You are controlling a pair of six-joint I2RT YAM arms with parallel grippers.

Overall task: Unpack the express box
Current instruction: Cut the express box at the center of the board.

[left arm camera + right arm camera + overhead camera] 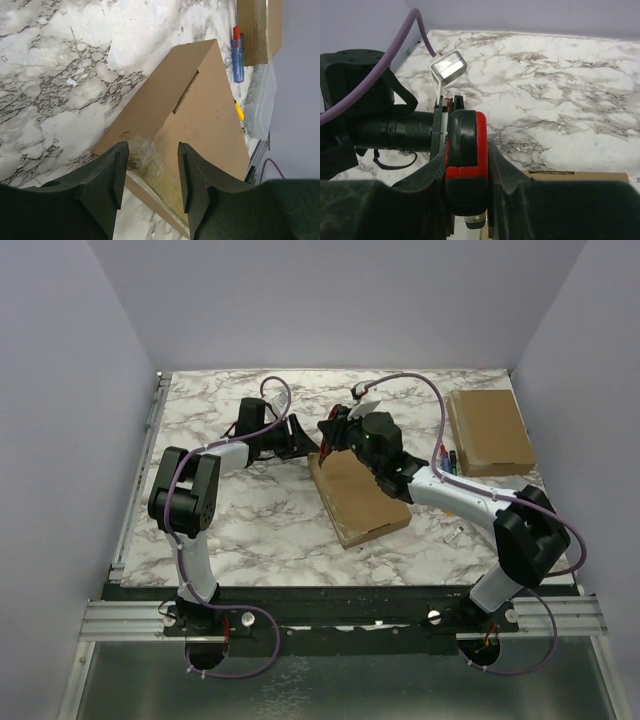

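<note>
A flat brown cardboard express box (358, 496) lies mid-table; it also shows in the left wrist view (200, 115), with clear tape along its near edge and a slot in its top. My left gripper (303, 437) is open, its jaws either side of the box's taped corner (150, 160). My right gripper (342, 430) is shut on a red and black box cutter (465, 155), held above the box's far end, close to the left gripper. The box edge shows at lower right in the right wrist view (580, 176).
A second brown cardboard box (489, 430) lies at the back right. Pens or screwdrivers (447, 460) lie beside it, one with a blue and red handle (238, 55). A clear plastic item (262, 100) lies near the table's right edge. A small object (455, 534) lies near the right arm.
</note>
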